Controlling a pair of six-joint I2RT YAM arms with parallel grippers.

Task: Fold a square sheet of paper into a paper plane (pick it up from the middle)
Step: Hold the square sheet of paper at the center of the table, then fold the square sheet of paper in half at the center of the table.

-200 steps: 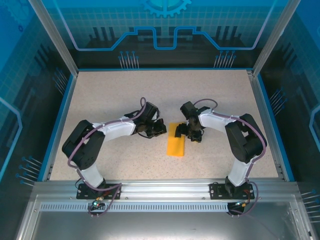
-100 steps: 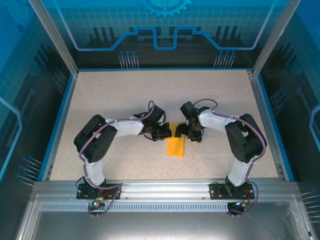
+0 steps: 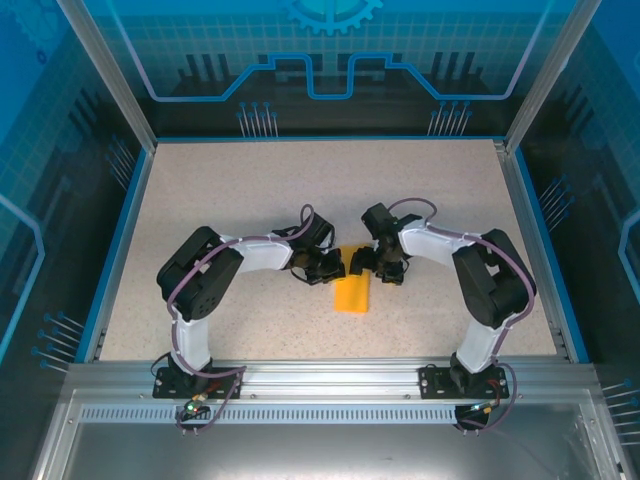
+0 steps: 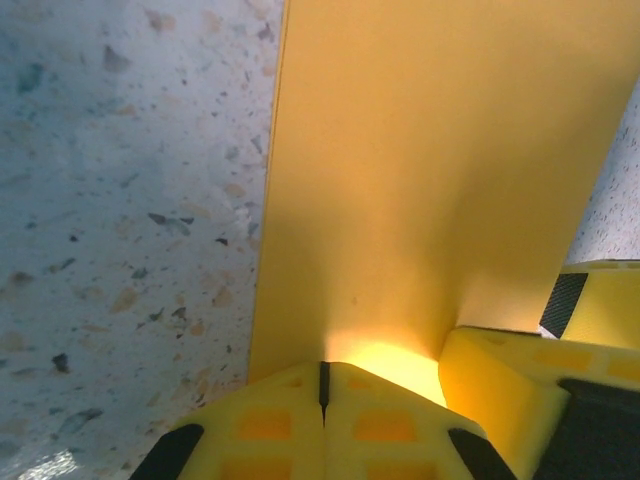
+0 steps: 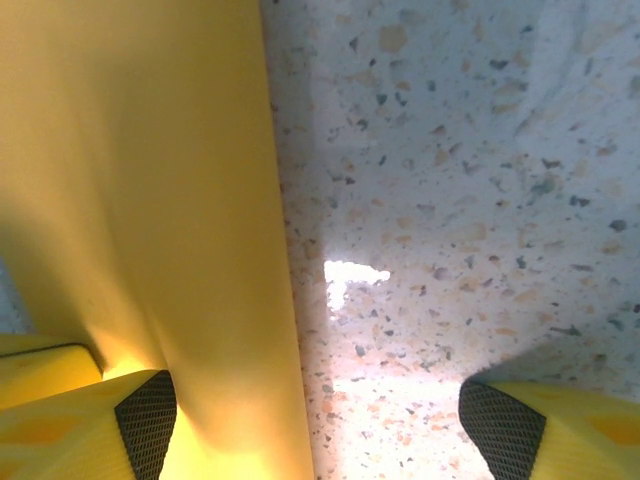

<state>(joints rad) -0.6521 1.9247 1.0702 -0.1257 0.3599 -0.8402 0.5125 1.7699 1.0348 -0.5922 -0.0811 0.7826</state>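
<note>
Seen from the top external camera, the sheet of paper (image 3: 353, 290) lies flat on the table (image 3: 230, 190) as a narrow orange-yellow strip. Its near end reaches toward the bases from between the two end effectors, and its far end extends past their tips. The left end effector (image 3: 328, 268) and the right end effector (image 3: 364, 262) meet over the paper, almost touching. The left wrist view adds that the left end effector (image 4: 323, 390) is clenched, its pads pressed to a thin seam partway along the paper, with a finger (image 4: 500, 375) of the right one just beside it. The right wrist view shows the right end effector (image 5: 310, 425) released wide, one finger (image 5: 100, 425) over the paper (image 5: 130, 180) and the other over bare speckled table. Beyond both, open table runs to the blue rim (image 3: 330, 138).
</note>
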